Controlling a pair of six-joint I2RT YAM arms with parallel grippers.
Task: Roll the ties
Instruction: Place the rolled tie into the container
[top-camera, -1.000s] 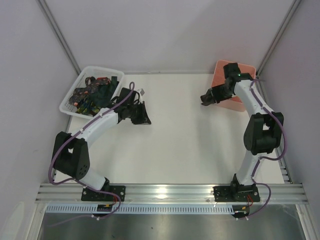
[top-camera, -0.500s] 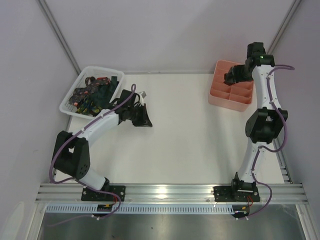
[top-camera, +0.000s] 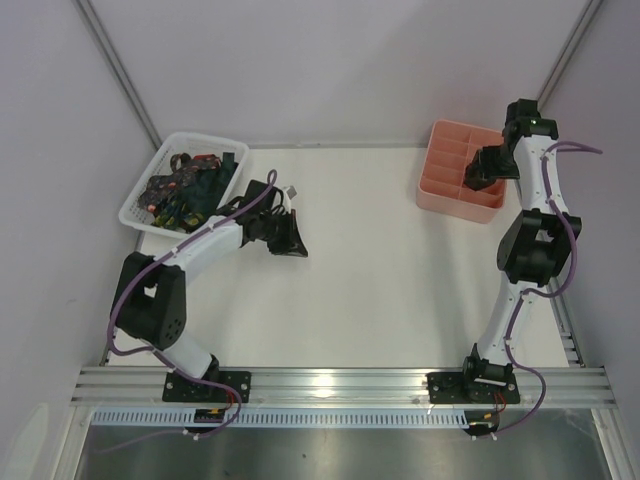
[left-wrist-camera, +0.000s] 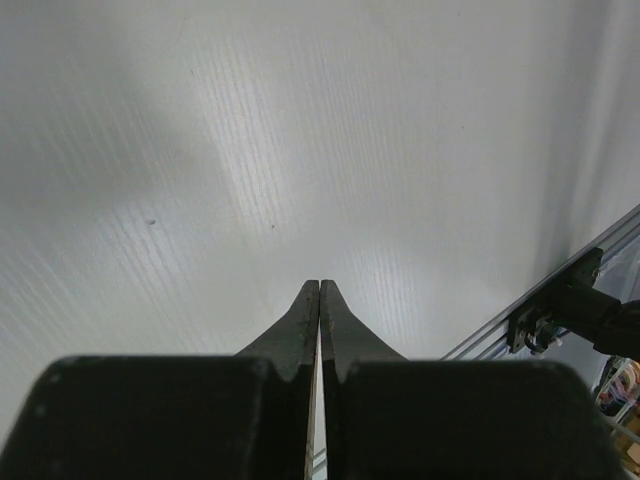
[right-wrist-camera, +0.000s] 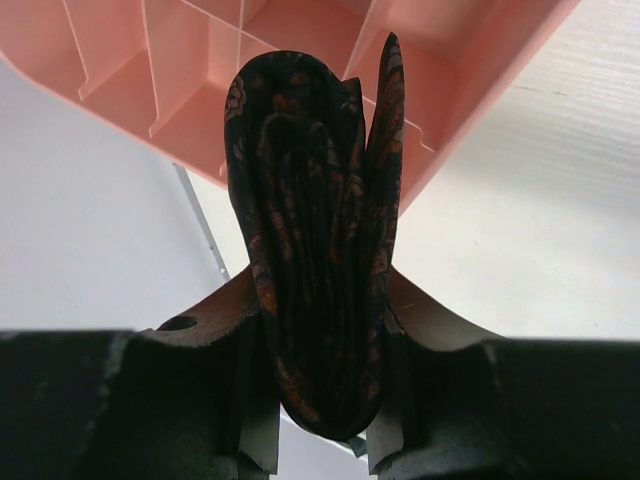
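- Along the near edge runs a metal rail with both arm bases bolted to it. The left base sits toward the left end and the right base toward the right.
- Beyond the rail, the white table is bare across its middle and near half, the broadest free stretch between the two arms.
- The left gripper is low over the table, left of centre. In the wrist view its fingers are pressed together with nothing between them, and only bare table lies ahead of the tips.
- Just behind and left of it, a white lattice basket sits in the far left corner, close to the left wall. A loose heap of dark ties fills it.
- The right arm is raised along the right edge of the table, close to the right wall.
- The right gripper is clamped on a rolled tie, dark with a brownish-red pattern. The roll stands up out of the fingers.
- That tie is over the right half of the pink tray, whose open compartments show just beyond the roll.
- The tray is in the far right corner, near the back wall.
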